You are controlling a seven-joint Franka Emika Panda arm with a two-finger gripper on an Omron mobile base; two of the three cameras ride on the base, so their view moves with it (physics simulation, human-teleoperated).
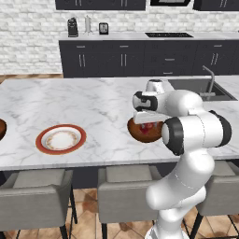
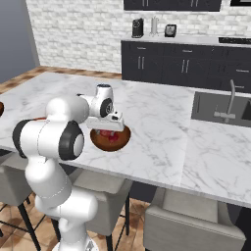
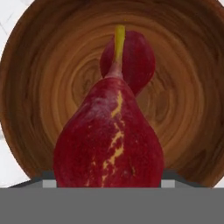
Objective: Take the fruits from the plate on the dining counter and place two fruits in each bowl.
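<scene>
At the far left edge of the left base view, a sliver of a deep reddish-brown wooden bowl (image 1: 1,129) sits on the white grey-veined marble dining counter (image 1: 93,100), and what it holds cannot be made out. Just to its right lies the flat white plate with the broad red-orange rim (image 1: 60,138), bare of fruit, so the plate looks already emptied. Further right, well apart from the plate, stands the second deep reddish-brown wooden bowl (image 1: 145,131), with the white arm's two-finger gripper (image 1: 147,125) poised directly over it. In the hand view a red pear-shaped fruit with a yellow stem (image 3: 109,140) fills the foreground between the fingers, and a smaller round dark-red fruit (image 3: 128,61) rests on the bowl's floor behind it. The jaws appear clamped on the pear-shaped fruit, though the fingertips are hidden behind it. It is probably held there to be released beside the round one, giving this bowl its pair.
</scene>
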